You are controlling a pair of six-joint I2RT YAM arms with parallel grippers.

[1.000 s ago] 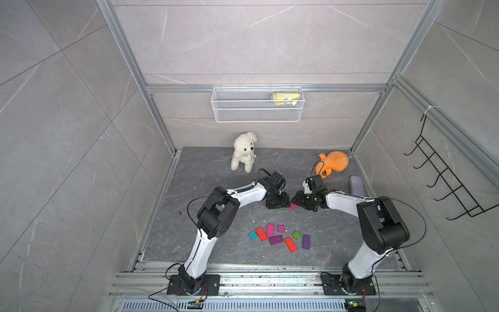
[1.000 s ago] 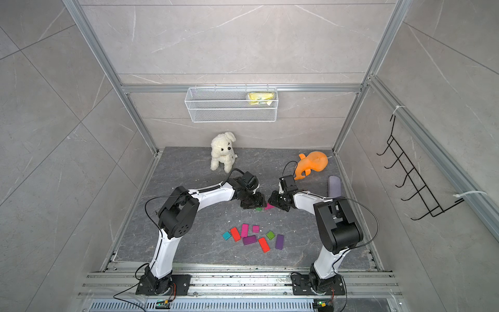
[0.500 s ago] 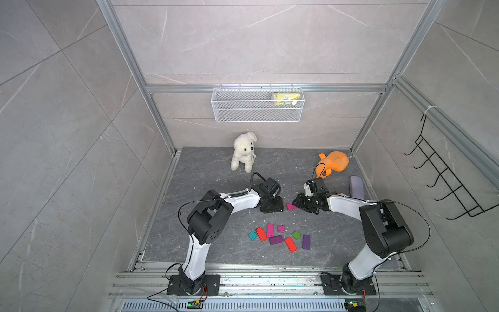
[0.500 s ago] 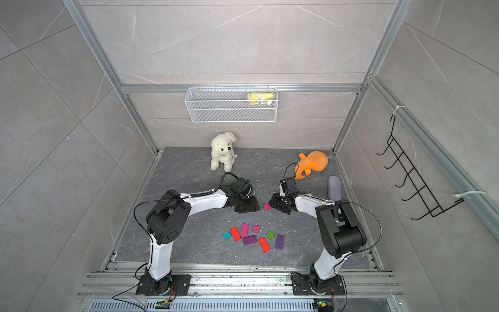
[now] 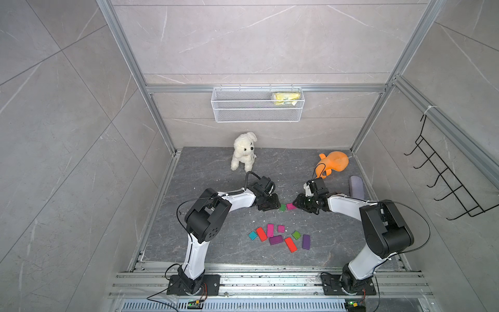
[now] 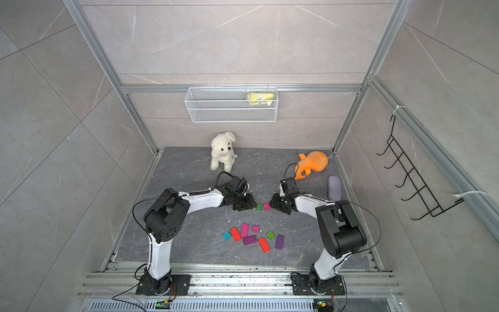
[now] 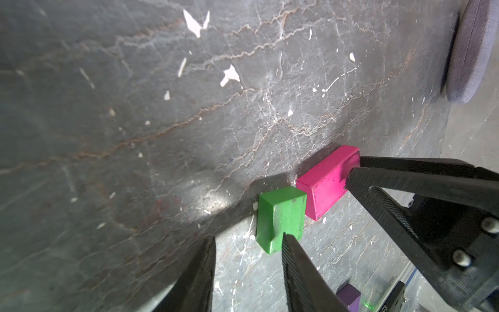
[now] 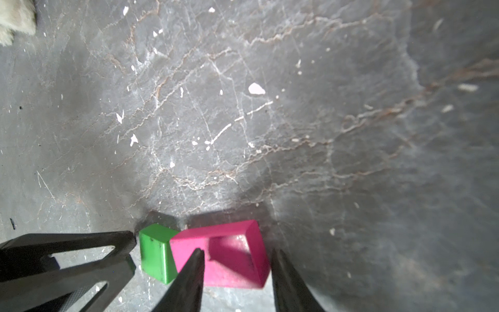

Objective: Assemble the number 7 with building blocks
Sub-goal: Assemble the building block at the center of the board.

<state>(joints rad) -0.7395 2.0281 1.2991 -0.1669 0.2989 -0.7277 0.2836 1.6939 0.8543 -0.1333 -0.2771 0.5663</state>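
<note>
- Two arms stand with elbows cocked high, white forearms sloping inward and down, so the fingertips nearly meet low over the floor [image 5: 210, 173]. Eight loose blocks [image 5: 276, 239] lie well apart from both sets of jaws, on the elbow side.
- On the left, the left arm [image 5: 237, 201] has its wrist dipped. The left gripper [image 7: 248, 236] has its jaws parted, with only bare floor between them.
- Just outside those jaws the green block [image 7: 280, 213] lies flat, one fingertip [image 7: 290, 244] touching its near end.
- Next, the magenta block [image 7: 324, 186] lies flat, a corner touching the green one, straight ahead of the right jaws.
- On the right, the right arm [image 5: 348, 205] keeps its wrist low. The right gripper [image 8: 236, 250] has its jaws a little apart, both tips at the magenta block's end away from the green one. Whether they pinch it I cannot tell.
</note>
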